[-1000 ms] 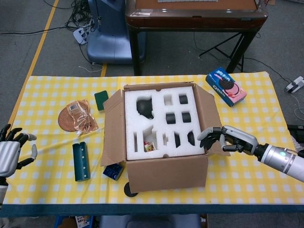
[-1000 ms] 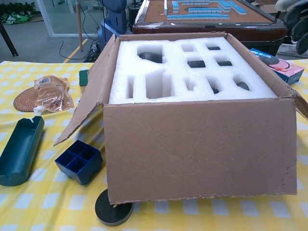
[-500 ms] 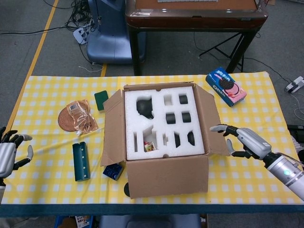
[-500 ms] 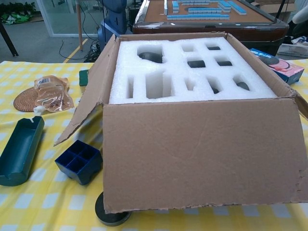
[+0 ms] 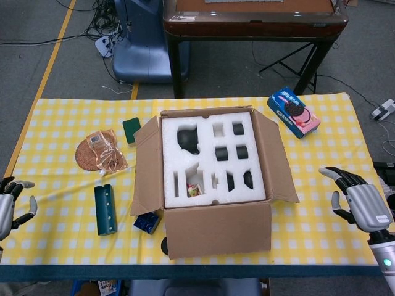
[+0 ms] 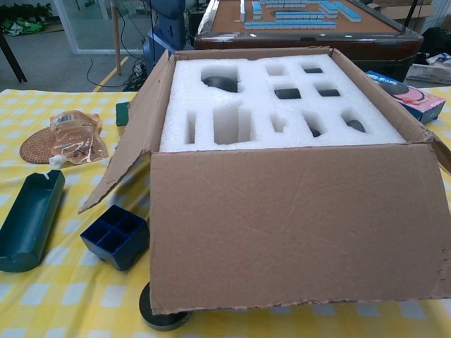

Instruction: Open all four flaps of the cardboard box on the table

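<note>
Yellow-checked surface [image 5: 55,132] carries the cardboard box [image 5: 213,179] at centre, all four flaps folded out over white foam, and we see the right hand [image 5: 358,203] pulled away, the left hand [image 5: 9,203] withdrawn too, both half open and empty.

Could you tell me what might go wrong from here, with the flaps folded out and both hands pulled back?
1. The front flap hangs down over the black disc and near the blue divided tray; pushing it lower could shove them.
2. The left flap slants over the blue divided tray and may spring back.
3. The right robot hand and left robot hand sit open at the table's edges, so any correction needs a long reach.
</note>
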You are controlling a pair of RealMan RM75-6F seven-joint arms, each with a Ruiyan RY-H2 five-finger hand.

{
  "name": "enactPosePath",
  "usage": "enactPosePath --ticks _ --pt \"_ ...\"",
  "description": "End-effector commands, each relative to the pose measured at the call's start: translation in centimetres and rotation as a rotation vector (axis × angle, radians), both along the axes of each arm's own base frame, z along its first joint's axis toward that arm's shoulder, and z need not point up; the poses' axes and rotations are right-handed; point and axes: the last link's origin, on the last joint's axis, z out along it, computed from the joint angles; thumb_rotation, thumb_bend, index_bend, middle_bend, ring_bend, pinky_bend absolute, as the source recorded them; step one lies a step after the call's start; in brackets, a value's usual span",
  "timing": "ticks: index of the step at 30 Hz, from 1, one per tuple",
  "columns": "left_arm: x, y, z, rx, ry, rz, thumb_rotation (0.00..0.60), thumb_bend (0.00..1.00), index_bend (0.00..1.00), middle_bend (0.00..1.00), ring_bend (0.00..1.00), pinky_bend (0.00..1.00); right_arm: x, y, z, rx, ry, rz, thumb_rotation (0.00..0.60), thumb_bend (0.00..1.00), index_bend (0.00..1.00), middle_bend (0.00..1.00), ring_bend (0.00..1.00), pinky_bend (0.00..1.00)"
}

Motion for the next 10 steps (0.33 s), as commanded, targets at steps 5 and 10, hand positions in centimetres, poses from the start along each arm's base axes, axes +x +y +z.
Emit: enactPosePath --ticks 5,10 --pt "-0.1 -1.3 -0.5 0.002 -0.007 0.001 0.23 0.56 0.38 0.31 0.15 0.0 -1.1 1.0 0.1 -0.049 0.007 -0.022 0.6 0.7 0.18 0.19 0.21 0.25" --pt "0.0 -1.8 -0.7 0.005 -0.014 0.001 0.23 0.56 0.38 0.31 0.15 0.0 -1.3 1.1 -0.1 -0.046 0.006 -0.025 0.6 0.7 0.18 0.19 0.21 0.25"
